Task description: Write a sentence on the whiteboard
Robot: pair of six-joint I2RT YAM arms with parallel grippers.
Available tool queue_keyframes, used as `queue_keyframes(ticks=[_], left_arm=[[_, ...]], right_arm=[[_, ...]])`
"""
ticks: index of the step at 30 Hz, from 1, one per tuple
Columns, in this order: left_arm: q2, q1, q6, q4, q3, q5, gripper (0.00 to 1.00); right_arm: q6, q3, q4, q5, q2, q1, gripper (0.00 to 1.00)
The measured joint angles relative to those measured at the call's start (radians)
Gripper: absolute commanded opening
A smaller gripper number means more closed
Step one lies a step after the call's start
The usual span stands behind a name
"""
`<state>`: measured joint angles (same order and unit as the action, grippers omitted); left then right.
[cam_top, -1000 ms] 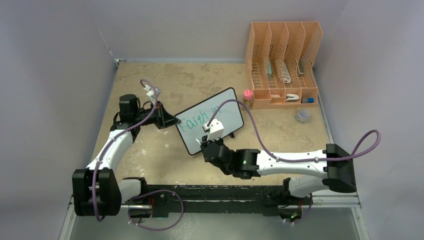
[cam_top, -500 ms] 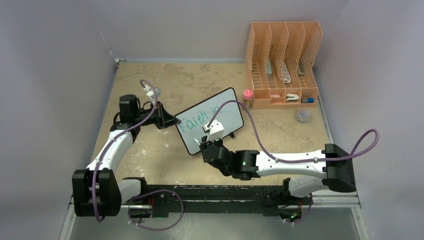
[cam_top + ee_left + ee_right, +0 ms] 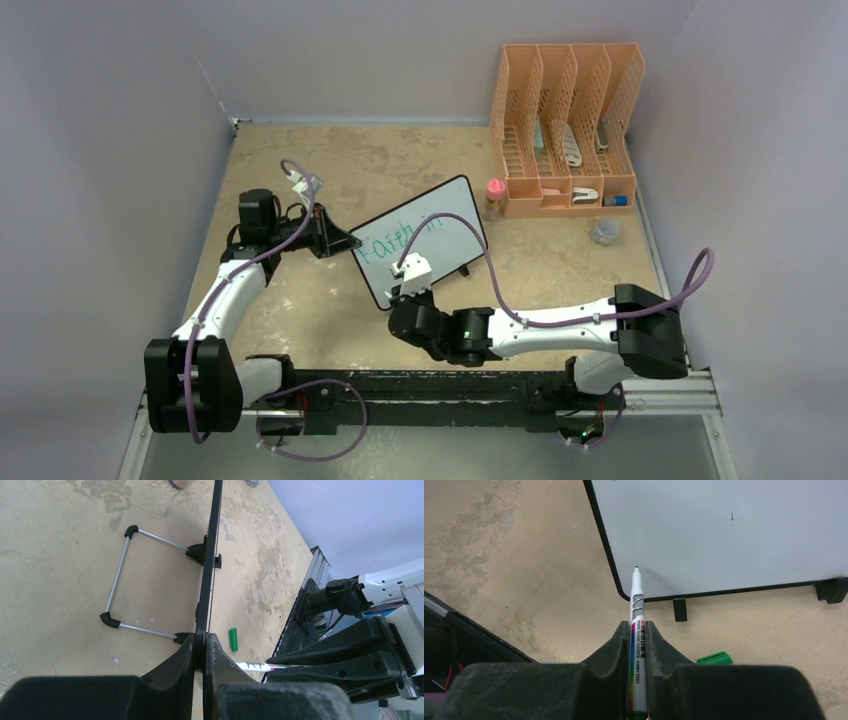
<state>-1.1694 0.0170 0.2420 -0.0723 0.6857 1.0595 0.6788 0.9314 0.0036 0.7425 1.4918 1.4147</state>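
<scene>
The whiteboard stands tilted on its wire stand in the middle of the table. Green lettering reading "Faith in" runs along its upper part. My left gripper is shut on the board's left edge, and the left wrist view shows the black frame edge-on, pinched between the fingers at the left gripper. My right gripper is shut on a white marker. Its tip sits at the lower left corner of the board's white face; I cannot tell if it touches.
A green marker cap lies on the table just in front of the board. An orange file organizer stands at the back right, with a pink-capped bottle and a small clear container near it. Walls close in left and right.
My right arm has drawn left and nearer, carrying the marker a little way down to the board's lower left corner. The left gripper and the board have not moved.
</scene>
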Motion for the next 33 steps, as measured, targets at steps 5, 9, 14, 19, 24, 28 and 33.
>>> queue_keyframes(ticks=[5,9,14,19,24,28,33], left_arm=[[0.000,-0.001,0.000,0.000,0.000,0.000,0.00],[0.000,-0.001,-0.002,0.000,0.000,0.000,0.00],[0.000,-0.001,-0.002,0.000,0.000,-0.001,0.00],[-0.001,-0.001,-0.002,0.000,0.000,0.000,0.00],[-0.001,-0.001,-0.003,0.000,0.000,-0.001,0.00],[-0.001,-0.001,-0.003,0.000,0.000,-0.001,0.00],[-0.001,-0.016,-0.003,0.000,0.000,-0.007,0.00]], right_arm=[[0.014,0.011,0.002,0.001,0.009,0.006,0.00],[0.018,0.031,0.003,0.008,0.009,0.008,0.00],[0.021,0.043,0.010,0.020,0.011,0.013,0.00],[0.031,0.047,0.010,0.034,0.032,0.014,0.00],[0.045,0.050,0.009,0.057,0.051,0.014,0.00],[0.048,0.051,0.009,0.071,0.054,0.014,0.00],[0.048,0.056,0.010,0.078,0.055,0.014,0.00]])
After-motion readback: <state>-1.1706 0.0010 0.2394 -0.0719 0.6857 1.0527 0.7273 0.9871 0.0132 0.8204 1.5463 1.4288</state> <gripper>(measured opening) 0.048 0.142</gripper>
